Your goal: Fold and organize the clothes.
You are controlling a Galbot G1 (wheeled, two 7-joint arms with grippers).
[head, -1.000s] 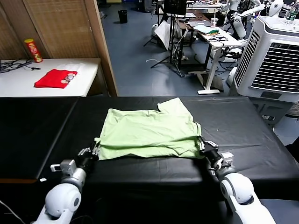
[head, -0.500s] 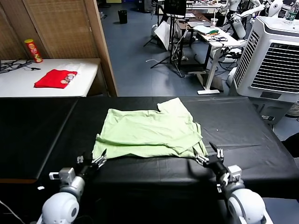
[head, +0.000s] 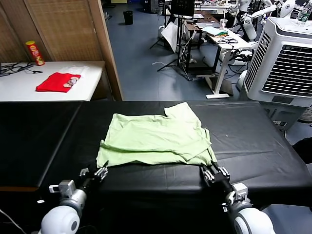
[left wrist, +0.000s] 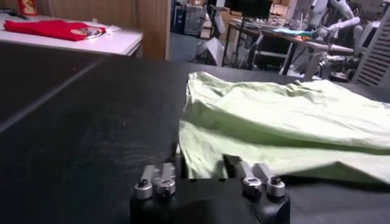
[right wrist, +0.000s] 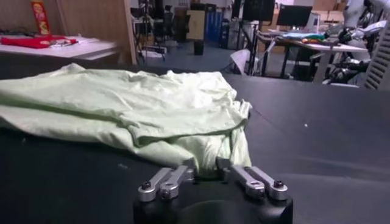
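The pale green T-shirt (head: 156,139) lies folded over itself in the middle of the black table (head: 253,141), its near edge towards the robot. The left gripper (head: 100,171) sits at the shirt's near left corner with its fingers drawn partly in around the hem; whether they actually pinch the cloth I cannot tell. The right gripper (head: 212,174) is at the near right corner, fingers still closing at the edge of the fabric, and a grip there is likewise not clear.
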